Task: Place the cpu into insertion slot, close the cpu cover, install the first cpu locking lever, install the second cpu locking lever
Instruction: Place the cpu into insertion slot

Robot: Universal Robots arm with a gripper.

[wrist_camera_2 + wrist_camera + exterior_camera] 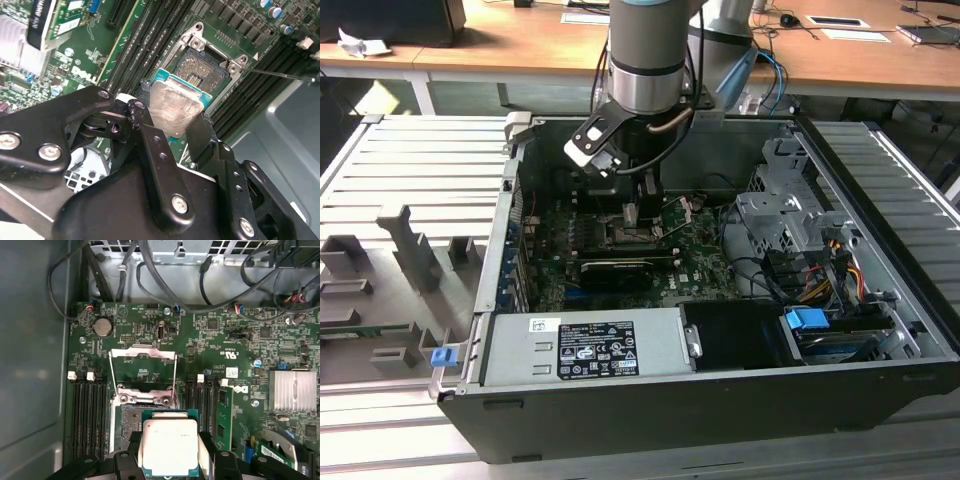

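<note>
- The gripper has its two black fingers closed part-way onto opposite edges of the cpu, which sits pinched between them with its dull silver top facing the camera.
- In the first wrist view the same grip shows: the gripper holds the cpu over the near part of the insertion slot. I cannot tell whether chip and socket touch.
- The insertion slot lies uncovered, its field of fine contacts bare in the second wrist view, just beyond the chip.
- The cpu cover stands swung open (a thin silvery frame with a big square window), hinged at the socket's far edge and lying back over the green circuit board.
- Long black memory slots run along both sides of the socket.
- In the exterior view the arm reaches down from the upper middle of the frame into the open computer case, above the board's middle.
- A long black graphics card lies just below the arm's tip in the frame.
</note>
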